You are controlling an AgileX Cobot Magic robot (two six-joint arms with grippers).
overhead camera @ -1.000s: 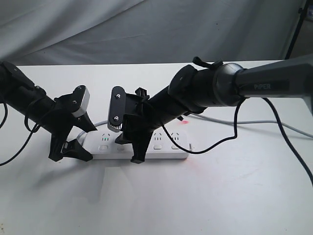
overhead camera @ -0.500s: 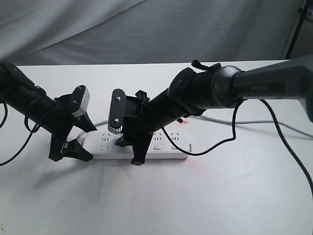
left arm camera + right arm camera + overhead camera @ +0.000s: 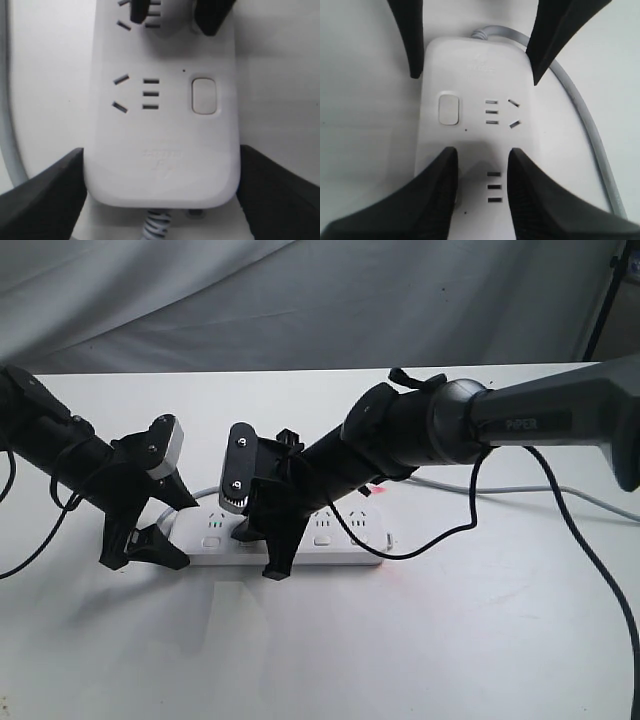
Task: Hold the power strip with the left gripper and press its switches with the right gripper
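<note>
Holds the power strip [image 3: 340,544] flat on the white table [image 3: 450,640] with the left gripper [image 3: 185,533], one jaw against each long side at the rounded end where the grey cord [image 3: 590,140] comes out. Clamps it there, jaws spread to the width of the strip. Leaves the first switch [image 3: 204,95], the one nearest that end, bare and untouched. Reaches in from the opposite side with the right gripper [image 3: 481,155], tilted steeply down over the second socket group, jaws parted by a narrow gap with nothing between them. Lays one fingertip [image 3: 437,190] over the spot of the next switch along, which is hidden beneath it. Cannot tell whether that tip presses or only rests there. Carries the other fingertip over the socket slots beside it. Differs only slightly from a second ago. Stands now with the right arm [image 3: 540,410] a touch further toward the left gripper and a little lower, its lettering sitting further left in the exterior view. Reaches with the near fingertip slightly lower over the front edge of the strip than before. Keeps the left gripper, the strip and the cord just where they were, and shows no change in how far either pair of jaws is parted.
</note>
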